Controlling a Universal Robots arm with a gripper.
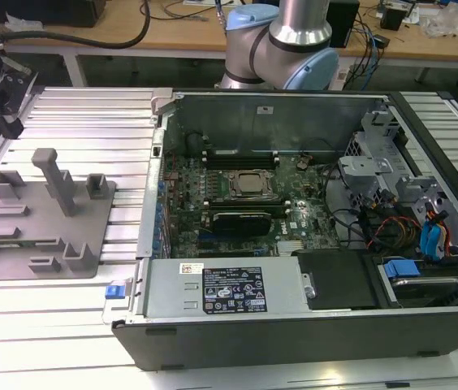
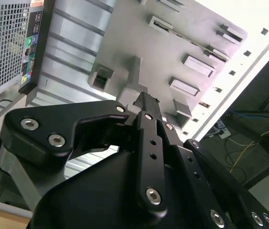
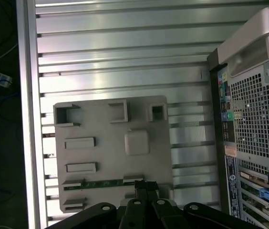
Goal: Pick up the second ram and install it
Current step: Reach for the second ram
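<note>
My tool [image 3: 146, 184], closed together and empty, hangs above the tray [image 3: 110, 160]; the ram [image 3: 103, 182] lies slotted along the tray's edge, below the tool's tip.

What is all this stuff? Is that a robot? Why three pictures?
Yes, a robot arm. One picture comes from a camera standing nearby: it shows an open computer case and a grey holder tray on a ribbed metal table. The other two come from cameras riding near the arm's wrist, so its black end effector pokes into them. In the first wrist view a thin green stick, the second ram, sits in a tray slot close by the end effector. It is not gripped.
</note>
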